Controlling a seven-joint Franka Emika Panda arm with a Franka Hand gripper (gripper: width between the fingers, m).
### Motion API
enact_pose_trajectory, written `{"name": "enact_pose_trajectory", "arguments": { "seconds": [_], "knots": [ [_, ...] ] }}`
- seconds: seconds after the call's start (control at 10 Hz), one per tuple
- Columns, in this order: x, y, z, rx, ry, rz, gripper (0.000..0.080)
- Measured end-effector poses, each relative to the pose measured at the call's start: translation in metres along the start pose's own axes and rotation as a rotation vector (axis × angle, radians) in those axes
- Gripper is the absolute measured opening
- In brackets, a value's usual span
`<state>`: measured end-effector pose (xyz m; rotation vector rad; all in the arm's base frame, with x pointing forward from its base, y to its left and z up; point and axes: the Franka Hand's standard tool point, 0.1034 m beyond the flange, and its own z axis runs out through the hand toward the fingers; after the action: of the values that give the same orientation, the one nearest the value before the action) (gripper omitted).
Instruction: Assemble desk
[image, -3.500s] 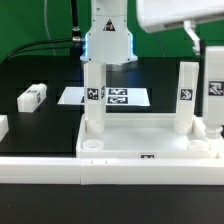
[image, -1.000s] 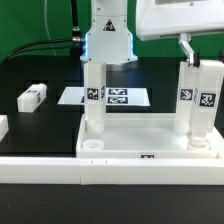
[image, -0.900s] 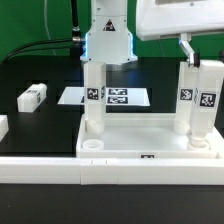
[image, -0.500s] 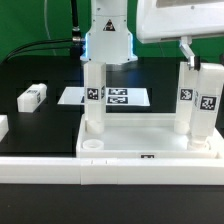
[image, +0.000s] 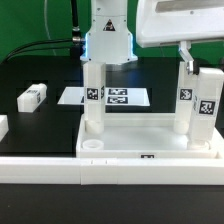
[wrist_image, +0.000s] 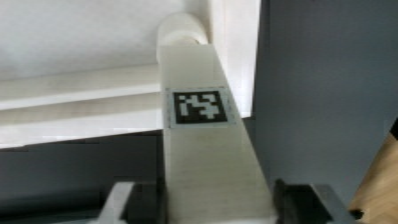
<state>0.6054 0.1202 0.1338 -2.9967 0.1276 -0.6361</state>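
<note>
fingers (wrist_image: 128, 203) clamped on leg (image: 207, 105), which hangs tilted over desk top (image: 120, 152) corner at exterior view's right. we judge risk: tilt makes leg miss socket, jam on rim, or knock standing leg (image: 187, 95) just beside.

The desk top (image: 140, 135) and leg (wrist_image: 210, 170) are smooth white plastic, probably matt, on a matt black table (image: 50, 125).

The gripper (image: 198, 68) is positioned above the desk top's (image: 140, 136) front corner on the exterior view's right. Its jaws are closed on the upper part of a leg (image: 207, 112), with one finger (wrist_image: 128, 203) set against each side. The arm's base (image: 108, 35) is seen behind the desk top.
</note>
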Motion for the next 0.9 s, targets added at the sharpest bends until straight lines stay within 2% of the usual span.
{"name": "enact_pose_trajectory", "arguments": {
  "seconds": [0.4,0.6,0.7,0.8,0.9],
  "knots": [
    [0.005,0.002,0.002,-0.002,0.045,-0.002,0.0284],
    [0.004,0.002,0.002,-0.002,0.045,-0.002,0.0308],
    [0.005,0.003,0.001,-0.002,0.045,-0.002,0.0491],
    [0.008,0.004,-0.004,-0.002,0.036,0.002,0.0491],
    [0.013,0.005,-0.013,0.003,0.025,0.009,0.0614]
  ]
}}
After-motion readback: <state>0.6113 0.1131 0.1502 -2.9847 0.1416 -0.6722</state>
